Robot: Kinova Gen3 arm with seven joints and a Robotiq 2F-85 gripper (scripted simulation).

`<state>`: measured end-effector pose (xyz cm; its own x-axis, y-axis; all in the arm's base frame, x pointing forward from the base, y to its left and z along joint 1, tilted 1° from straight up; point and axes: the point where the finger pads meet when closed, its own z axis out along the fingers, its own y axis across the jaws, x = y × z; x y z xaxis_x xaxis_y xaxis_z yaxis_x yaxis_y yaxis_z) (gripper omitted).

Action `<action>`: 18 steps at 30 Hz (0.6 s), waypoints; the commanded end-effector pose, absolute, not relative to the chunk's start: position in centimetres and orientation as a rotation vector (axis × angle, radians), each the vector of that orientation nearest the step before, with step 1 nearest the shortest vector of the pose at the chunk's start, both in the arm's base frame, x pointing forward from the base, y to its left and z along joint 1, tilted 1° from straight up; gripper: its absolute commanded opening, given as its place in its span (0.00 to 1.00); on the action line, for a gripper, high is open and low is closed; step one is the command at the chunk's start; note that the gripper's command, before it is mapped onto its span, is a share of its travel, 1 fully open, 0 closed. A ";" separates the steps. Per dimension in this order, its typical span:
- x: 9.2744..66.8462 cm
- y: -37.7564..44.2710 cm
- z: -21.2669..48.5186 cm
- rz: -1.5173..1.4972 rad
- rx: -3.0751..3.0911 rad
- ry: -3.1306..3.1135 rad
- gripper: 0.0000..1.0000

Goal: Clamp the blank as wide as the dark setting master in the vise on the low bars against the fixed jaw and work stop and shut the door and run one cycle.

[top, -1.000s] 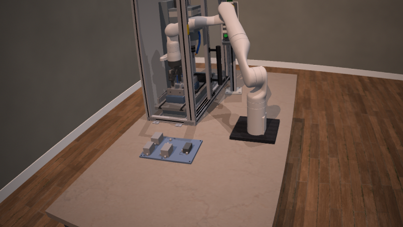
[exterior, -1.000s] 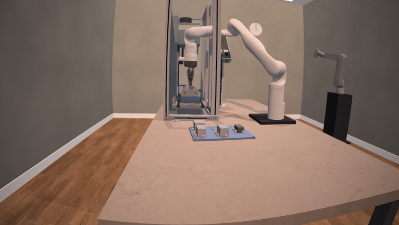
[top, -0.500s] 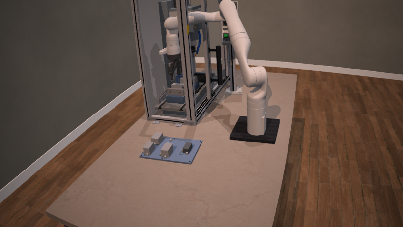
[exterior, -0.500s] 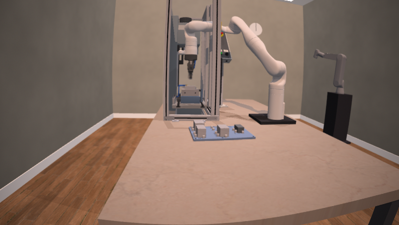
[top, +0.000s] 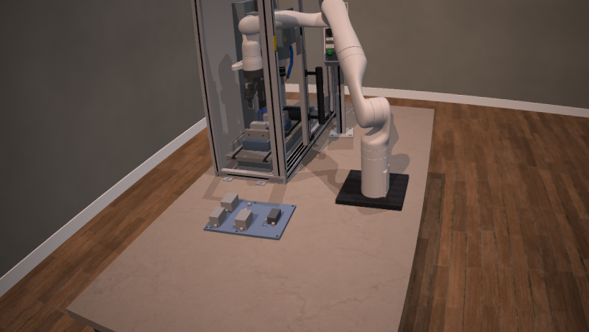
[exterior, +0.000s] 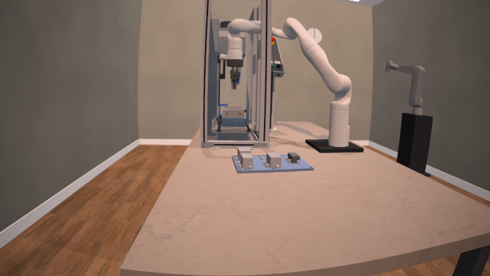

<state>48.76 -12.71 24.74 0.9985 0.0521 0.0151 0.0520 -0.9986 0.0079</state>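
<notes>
My gripper [top: 253,103] is open and empty inside the guard, pointing down, well above the vise; it also shows in the exterior view [exterior: 233,85]. A grey metal blank [top: 258,128] sits in the vise [top: 256,144] below it, also seen in the exterior view [exterior: 233,112]; how it sits against the jaw and stop is too small to tell. On the blue plate [top: 253,222] stand three grey blanks [top: 229,201] [top: 217,215] [top: 243,218] and the dark setting master [top: 274,215], all upright.
The guard's door, with its black handle [top: 319,95], stands slid open toward the far end. The control column [top: 329,43] with the green button [top: 330,52] is behind my arm. A second arm on a black pedestal [exterior: 415,137] stands off the table at the right.
</notes>
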 end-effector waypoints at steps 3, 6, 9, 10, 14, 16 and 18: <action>48.8 -12.7 25.3 0.023 3.132 0.081 1.00; 48.8 -12.7 25.3 0.023 3.132 0.081 1.00; 48.8 -12.7 25.3 0.023 3.132 0.081 1.00; 48.8 -12.7 25.7 0.023 3.132 0.081 1.00; 48.7 -12.7 27.1 0.023 3.132 0.081 1.00; 48.7 -12.7 27.1 0.023 3.132 0.081 1.00; 48.7 -12.7 27.1 0.023 3.132 0.081 1.00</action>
<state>48.73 -12.72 26.95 0.9986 0.0520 0.0133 0.0519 -0.9986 0.0078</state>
